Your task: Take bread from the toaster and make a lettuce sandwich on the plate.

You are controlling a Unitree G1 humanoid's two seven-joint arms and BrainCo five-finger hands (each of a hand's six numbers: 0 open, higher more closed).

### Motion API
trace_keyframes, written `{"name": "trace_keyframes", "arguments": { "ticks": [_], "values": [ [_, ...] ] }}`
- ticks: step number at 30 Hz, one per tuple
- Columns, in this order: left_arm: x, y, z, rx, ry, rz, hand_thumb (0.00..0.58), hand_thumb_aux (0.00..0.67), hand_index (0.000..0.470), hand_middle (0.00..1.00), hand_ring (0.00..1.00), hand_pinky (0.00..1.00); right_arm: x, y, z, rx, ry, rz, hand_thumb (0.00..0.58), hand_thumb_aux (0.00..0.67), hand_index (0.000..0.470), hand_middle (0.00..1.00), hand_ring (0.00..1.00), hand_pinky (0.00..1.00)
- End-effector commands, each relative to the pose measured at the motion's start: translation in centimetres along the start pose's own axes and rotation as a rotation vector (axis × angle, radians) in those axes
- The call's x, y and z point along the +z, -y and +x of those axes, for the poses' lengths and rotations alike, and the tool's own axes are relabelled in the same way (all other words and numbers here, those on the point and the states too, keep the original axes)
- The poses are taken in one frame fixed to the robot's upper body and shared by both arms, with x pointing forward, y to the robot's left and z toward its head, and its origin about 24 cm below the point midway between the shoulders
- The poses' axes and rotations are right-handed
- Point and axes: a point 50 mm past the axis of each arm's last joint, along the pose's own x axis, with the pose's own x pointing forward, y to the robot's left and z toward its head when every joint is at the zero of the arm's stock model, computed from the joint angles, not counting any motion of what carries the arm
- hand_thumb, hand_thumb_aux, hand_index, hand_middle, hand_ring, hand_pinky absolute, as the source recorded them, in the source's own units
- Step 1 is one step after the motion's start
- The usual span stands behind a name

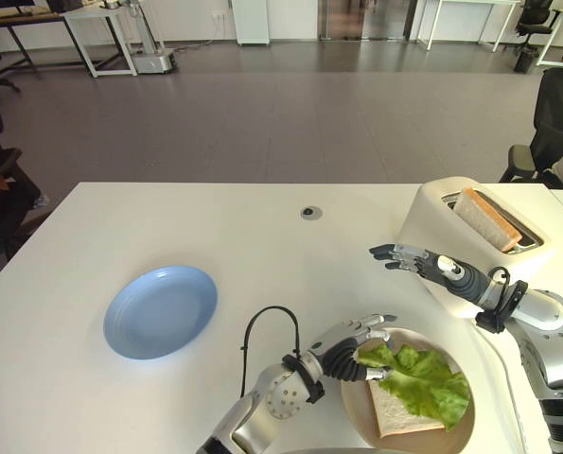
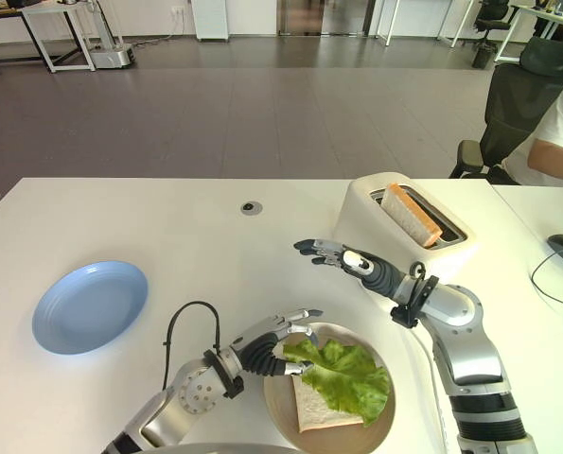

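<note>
- Our left hand [image 1: 343, 357] is at the tan plate [image 1: 356, 416], fingers open at the left edge of the lettuce [image 1: 431, 380]. The lettuce lies on a bread slice [image 1: 399, 418] on that plate.
- Our right hand [image 1: 423, 262] hovers just in front of the toaster [image 1: 428, 222], fingers spread, holding nothing.
- A second slice [image 1: 487, 219] sticks up from the slot.
- The blue plate [image 1: 160, 312] sits well off to the left.
</note>
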Motion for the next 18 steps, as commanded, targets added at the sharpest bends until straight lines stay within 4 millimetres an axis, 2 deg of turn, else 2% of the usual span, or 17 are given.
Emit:
{"name": "trace_keyframes", "arguments": {
  "ticks": [1, 4, 6, 9, 11, 12, 14, 18],
  "values": [
    [-0.3, -0.4, -1.1, 0.015, -0.025, 0.031, 0.000, 0.000, 0.000, 0.00, 0.00, 0.00, 0.3, -0.1, 0.3, 0.019, 0.005, -0.022, 0.000, 0.000, 0.000, 0.00, 0.00, 0.00],
    [-0.3, -1.7, -2.1, 0.062, -0.039, 0.060, 0.000, 0.000, 0.000, 0.00, 0.00, 0.00, 0.9, 0.6, 0.0, -0.016, 0.033, -0.060, 0.000, 0.000, 0.000, 0.00, 0.00, 0.00],
    [0.0, -2.4, -2.7, 0.090, -0.037, 0.073, 0.000, 0.000, 0.000, 0.00, 0.00, 0.00, 2.0, 1.7, -0.6, -0.100, 0.083, -0.134, 0.000, 0.000, 0.000, 0.00, 0.00, 0.00],
    [0.6, -2.8, -3.2, 0.116, -0.012, 0.074, 0.000, 0.000, 0.000, 0.00, 0.00, 0.00, 4.4, 5.0, -2.8, -0.357, 0.102, -0.403, 0.000, 0.000, 0.000, 0.00, 0.00, 0.00],
    [1.2, -2.8, -3.3, 0.150, 0.024, 0.031, 0.000, 0.000, 0.000, 0.00, 0.00, 0.00, 5.5, 7.5, -5.2, -0.538, 0.005, -0.644, 0.000, 0.000, 0.000, 0.00, 0.00, 0.00],
    [1.4, -2.8, -3.3, 0.169, 0.040, 0.010, 0.000, 0.000, 0.000, 0.00, 0.00, 0.00, 5.3, 8.4, -6.4, -0.603, -0.066, -0.731, 0.000, 0.000, 0.000, 0.00, 0.00, 0.00],
    [1.4, -3.3, -3.3, 0.209, 0.057, -0.013, 0.000, 0.000, 0.000, 0.00, 0.00, 0.00, 3.7, 9.0, -8.3, -0.658, -0.222, -0.828, 0.000, 0.000, 0.000, 0.00, 0.00, 0.00],
    [1.3, -4.5, -3.5, 0.269, 0.077, -0.022, 0.000, 0.000, 0.000, 0.00, 0.00, 0.00, 0.1, 9.1, -10.2, -0.641, -0.452, -0.885, 0.000, 0.000, 0.000, 0.00, 0.00, 0.00]
  ]
}}
